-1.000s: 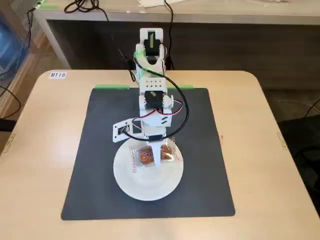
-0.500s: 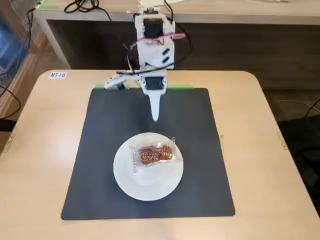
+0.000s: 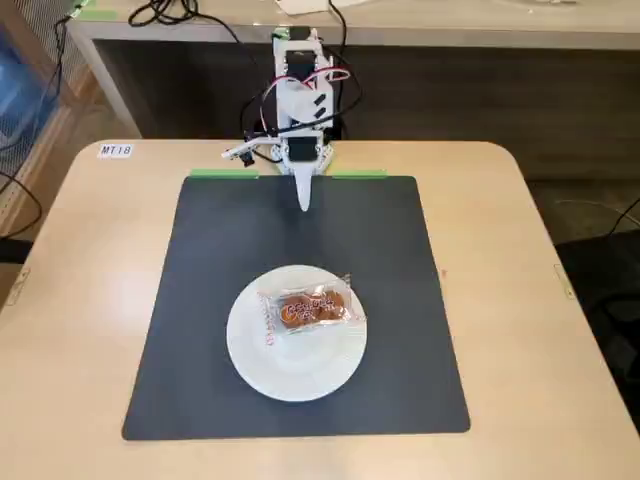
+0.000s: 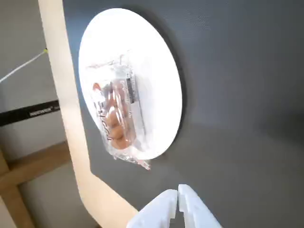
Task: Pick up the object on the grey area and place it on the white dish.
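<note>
A clear packet of brown baked sweets (image 3: 310, 309) lies on the white dish (image 3: 297, 370) in the middle of the dark grey mat (image 3: 400, 300). In the wrist view the packet (image 4: 114, 118) lies on the left half of the dish (image 4: 156, 90), one corner hanging over the rim. My white gripper (image 3: 304, 203) is shut and empty, folded back at the mat's far edge, well away from the dish. In the wrist view its fingertips (image 4: 177, 194) meet at the bottom, pointing toward the dish.
The mat lies on a light wooden table (image 3: 540, 330). The arm's base (image 3: 302, 150) stands at the far edge between green tape strips (image 3: 222, 173). A desk with cables runs behind. Table edge (image 4: 71, 142) and floor show in the wrist view.
</note>
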Controlling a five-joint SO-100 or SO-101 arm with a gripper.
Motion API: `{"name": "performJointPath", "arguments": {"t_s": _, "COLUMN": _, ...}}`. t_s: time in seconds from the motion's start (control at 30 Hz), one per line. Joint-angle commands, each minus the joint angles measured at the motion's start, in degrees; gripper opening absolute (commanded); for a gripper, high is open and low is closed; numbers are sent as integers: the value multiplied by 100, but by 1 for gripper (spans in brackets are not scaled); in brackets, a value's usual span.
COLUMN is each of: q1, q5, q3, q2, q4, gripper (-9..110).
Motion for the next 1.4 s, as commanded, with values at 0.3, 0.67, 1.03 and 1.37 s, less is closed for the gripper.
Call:
{"name": "performJointPath", "arguments": {"t_s": 0.3, "q1": 141, "q5": 79, "q3": 1415, "q2": 2162, "q4": 79, "gripper": 0}}
{"name": "performJointPath", "arguments": {"t_s": 0.67, "q1": 132, "q5": -18, "q3": 2540, "q2": 3305, "q4": 255, "gripper": 0}}
{"name": "performJointPath", "arguments": {"t_s": 1.03, "q1": 114, "q5": -246, "q3": 3401, "q2": 3305, "q4": -237, "gripper": 0}}
{"name": "performJointPath", "arguments": {"t_s": 1.37, "q1": 62, "q5": -299, "q3": 3542, "q2": 3305, "q4": -369, "gripper": 0}}
